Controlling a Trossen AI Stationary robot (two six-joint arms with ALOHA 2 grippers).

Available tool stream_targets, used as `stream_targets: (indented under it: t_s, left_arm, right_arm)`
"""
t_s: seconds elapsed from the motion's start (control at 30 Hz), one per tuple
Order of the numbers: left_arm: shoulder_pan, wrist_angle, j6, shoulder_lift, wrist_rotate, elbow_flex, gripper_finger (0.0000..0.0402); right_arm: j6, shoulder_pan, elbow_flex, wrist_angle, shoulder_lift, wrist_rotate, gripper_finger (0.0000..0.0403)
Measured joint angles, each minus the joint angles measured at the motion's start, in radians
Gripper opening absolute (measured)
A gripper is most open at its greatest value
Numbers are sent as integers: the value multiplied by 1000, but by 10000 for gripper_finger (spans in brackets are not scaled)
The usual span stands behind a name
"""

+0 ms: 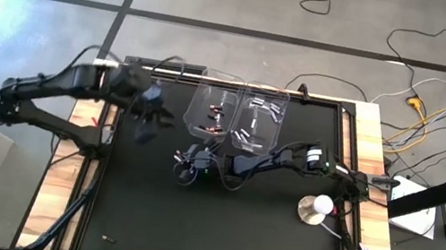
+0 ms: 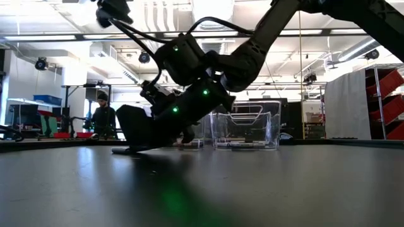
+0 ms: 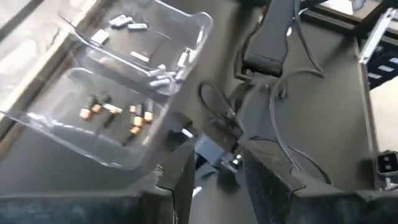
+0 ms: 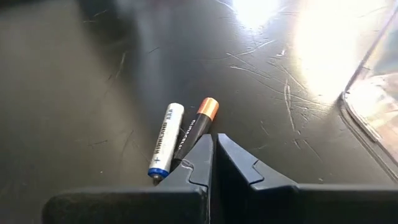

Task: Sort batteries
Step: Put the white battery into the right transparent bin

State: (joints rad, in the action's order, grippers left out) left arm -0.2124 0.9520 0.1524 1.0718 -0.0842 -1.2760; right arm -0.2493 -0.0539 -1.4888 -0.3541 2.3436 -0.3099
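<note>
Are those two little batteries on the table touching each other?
Touching. The right wrist view shows the white battery and the black-and-copper battery lying side by side, meeting near their lower ends.

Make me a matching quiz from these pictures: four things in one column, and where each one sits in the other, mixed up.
Things:
1. silver-white battery
2. copper-topped batteries
3. right pincer
4. round white-and-metal disc

Places:
A. shut, tips low over the black table beside two loose cells
B. on the mat near the right arm's base
C. inside the clear bin, apart from the silver cells in the next bin
D. lying loose on the table, against a dark copper-tipped cell

Pairs: 1-D, 2-C, 3-A, 4-B
</note>
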Motion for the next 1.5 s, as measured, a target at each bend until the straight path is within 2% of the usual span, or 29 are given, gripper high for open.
stream_targets:
  t_s: [0.17,0.33,0.77,0.9,1.03,1.13,1.37,1.5]
  left_arm:
    - [106,-171,89,-104,16,228,116]
    - [180,-255,144,-126,20,408,116]
    - [291,-271,232,-190,23,691,116]
    - [358,-301,213,-191,23,759,116]
    - [438,-414,188,-181,11,802,116]
    - [495,-419,200,-152,8,817,116]
    - [621,-440,268,-4,10,812,117]
    - [664,-446,286,103,69,789,118]
  right_arm:
    - [2,-8,-47,43,2,26,13]
    - [12,-13,-115,130,3,50,13]
    - [18,-65,-228,332,3,32,13]
    - [17,-87,-238,330,3,30,13]
    - [14,-97,-238,335,2,29,13]
    - [-8,-100,-238,352,2,25,13]
    - [-46,-109,-238,359,1,22,13]
    - [-46,-120,-238,359,0,22,13]
